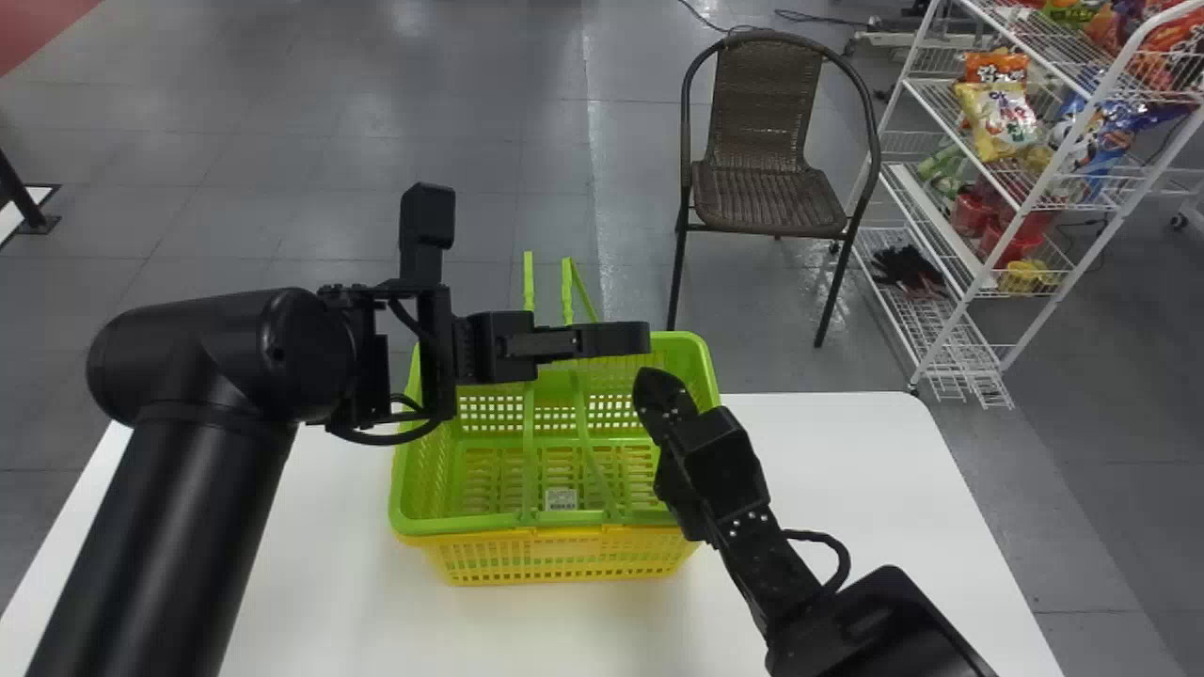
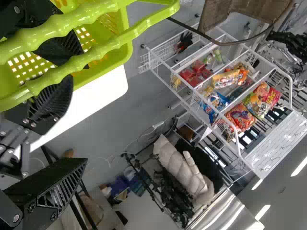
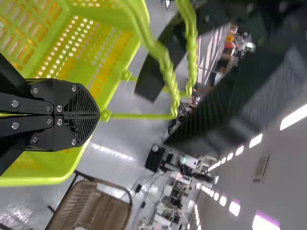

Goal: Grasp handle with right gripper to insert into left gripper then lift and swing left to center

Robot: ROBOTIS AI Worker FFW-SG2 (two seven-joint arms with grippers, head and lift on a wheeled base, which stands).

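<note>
the two green handles (image 2: 72, 24) stand raised over the middle of the green basket (image 1: 694, 353), their ridged grip bars side by side and slightly apart. the green basket sits nested on a yellow basket (image 1: 564, 559), both on the white table (image 1: 818, 451). the left gripper (image 1: 632, 338) reaches in across the handles from the left; its fingers are spread wide, one well apart from the other, and as far as the crowded wrist views let me judge, the grip bars run between them without being clamped. the right gripper (image 1: 651, 384) is over the right part of the green basket, angled in from the lower right, just beside the left gripper's end. in its own wrist view the right gripper (image 3: 99, 115) is narrowed all the way, tips meeting in a point in front of the basket's rim; i cannot tell whether it touches a handle. a small white label (image 1: 561, 499) lies on the basket's bottom. farther out, a brown woven chair (image 1: 767, 197) stands on the grey floor (image 1: 376, 141) beyond the table, and to the right of it a white wire rack (image 1: 1025, 209) holds snack bags (image 1: 1002, 122), with a pair of dark gloves (image 1: 908, 268) on a lower shelf.
</note>
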